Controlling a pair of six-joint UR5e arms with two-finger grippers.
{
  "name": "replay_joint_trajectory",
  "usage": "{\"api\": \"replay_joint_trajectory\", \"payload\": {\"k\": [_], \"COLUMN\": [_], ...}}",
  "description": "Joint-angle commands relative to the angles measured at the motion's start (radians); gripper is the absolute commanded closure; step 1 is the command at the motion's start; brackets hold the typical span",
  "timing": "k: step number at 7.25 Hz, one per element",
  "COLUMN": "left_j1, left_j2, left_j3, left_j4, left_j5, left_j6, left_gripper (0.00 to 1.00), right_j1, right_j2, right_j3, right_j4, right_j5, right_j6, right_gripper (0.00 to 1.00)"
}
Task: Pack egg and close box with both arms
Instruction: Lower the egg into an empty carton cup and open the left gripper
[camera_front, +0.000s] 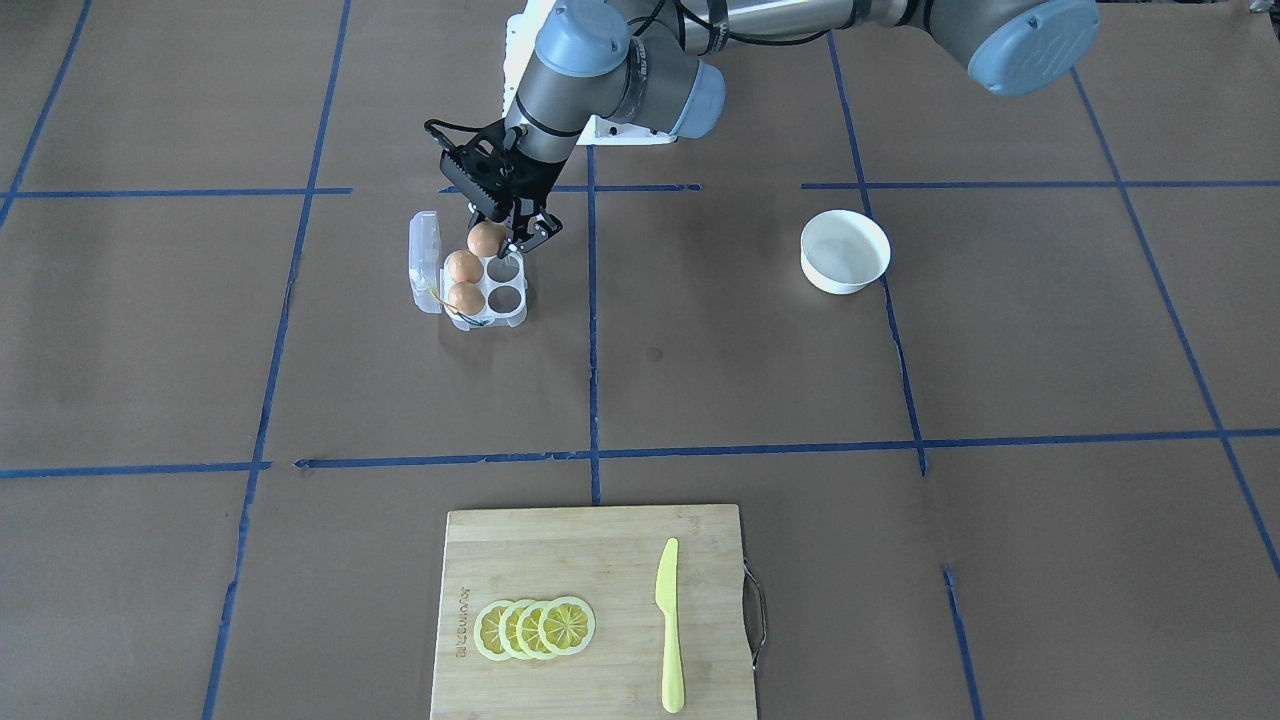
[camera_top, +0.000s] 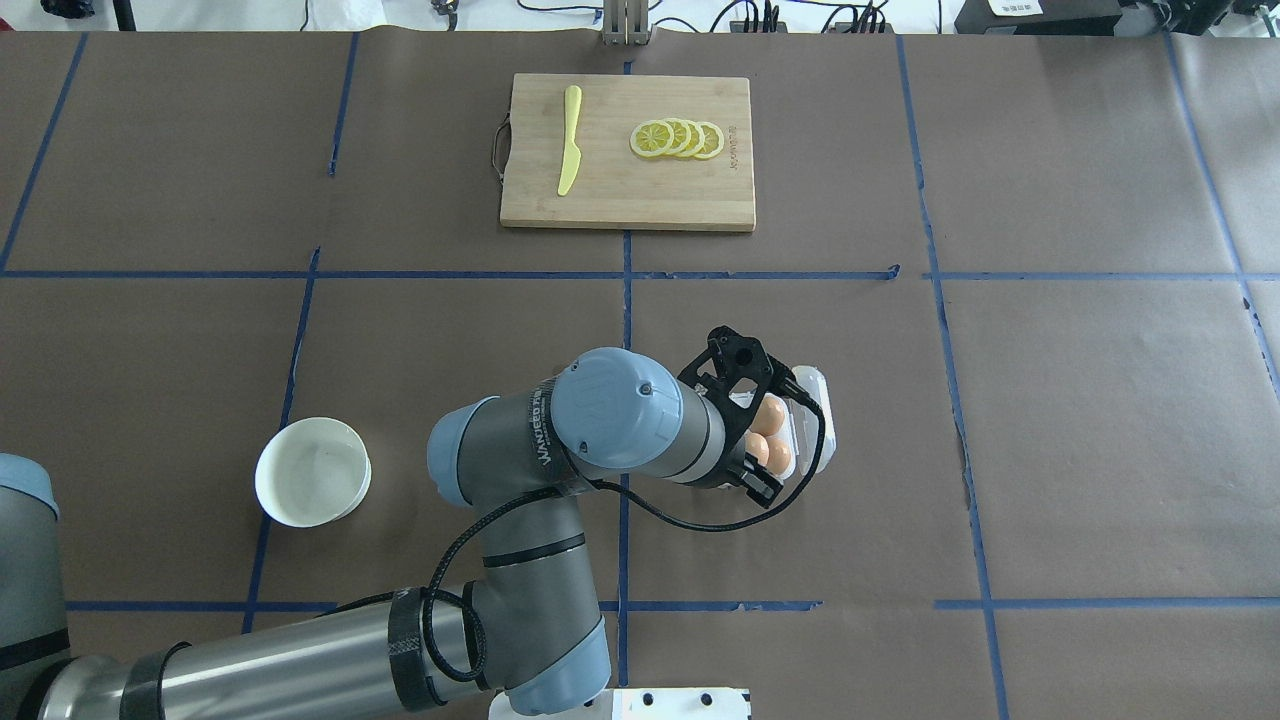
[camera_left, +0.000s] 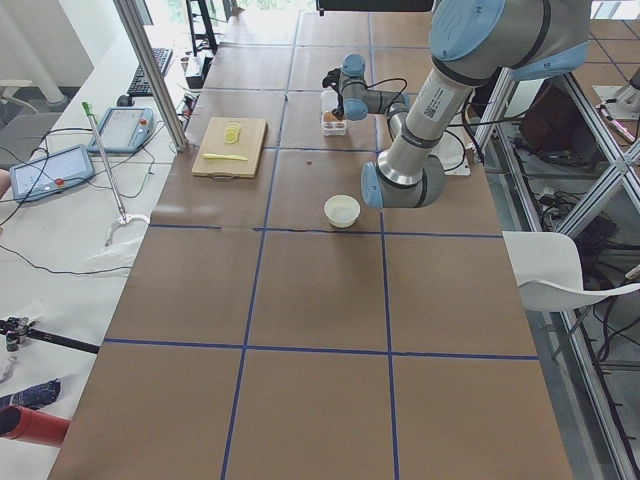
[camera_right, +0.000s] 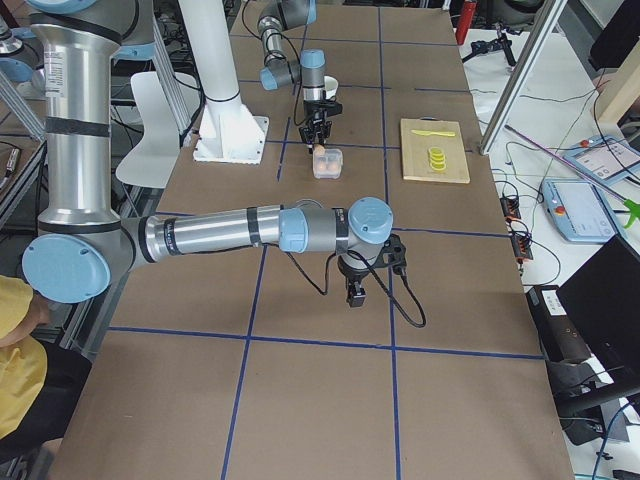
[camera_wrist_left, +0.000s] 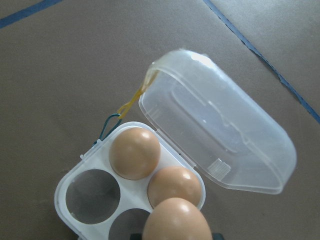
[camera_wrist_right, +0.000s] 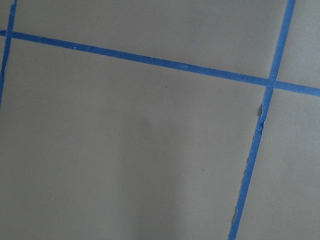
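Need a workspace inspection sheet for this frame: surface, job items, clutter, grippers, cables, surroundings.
Surface: brown-covered table, blue tape grid; no spills seen.
Job's things: box with lid open; two eggs seated, two cells empty; third egg held above it.
Clutter: white bowl, empty; cutting board with lemon slices and yellow knife.
Grippers: left gripper shut on third egg; right gripper over bare table, state cannot tell.
Cables: black cable loops off the left wrist.
Surroundings: operators' desk with tablets.
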Motion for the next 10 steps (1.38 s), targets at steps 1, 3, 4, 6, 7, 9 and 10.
{"api": "replay_joint_trajectory", "payload": {"k": [1, 3, 4, 6, 7, 9, 10], "left_j1": [0.0, 0.0, 0.0, -0.001, -0.003, -0.003, -0.009], "left_j2": [-0.001, -0.001, -0.001, -0.001, -0.001, -0.003, -0.003], "left_j3": [0.004, 0.03, 0.033, 0.038, 0.036, 0.029, 0.019], "left_j4": [-0.009, -0.041, -0.044, -0.045, -0.045, -0.045, -0.043], "left_j5": [0.034, 0.035, 0.035, 0.035, 0.034, 0.034, 0.034], "left_j6": [-0.001, -0.001, -0.001, -0.003, -0.018, -0.029, -0.03], "left_gripper": [0.76, 0.75, 0.7, 0.24, 0.0, 0.0, 0.0], "right_j1": [0.0, 0.0, 0.0, 0.0, 0.0, 0.0, 0.0], "right_j2": [0.0, 0.0, 0.0, 0.0, 0.0, 0.0, 0.0], "right_j3": [0.001, 0.003, 0.004, 0.004, 0.004, 0.006, 0.006], "right_j4": [0.0, 0.0, 0.0, 0.0, 0.0, 0.0, 0.0], "right_j5": [0.0, 0.0, 0.0, 0.0, 0.0, 0.0, 0.0], "right_j6": [0.0, 0.0, 0.0, 0.002, 0.002, 0.002, 0.002], "right_gripper": [0.0, 0.0, 0.0, 0.0, 0.0, 0.0, 0.0]}}
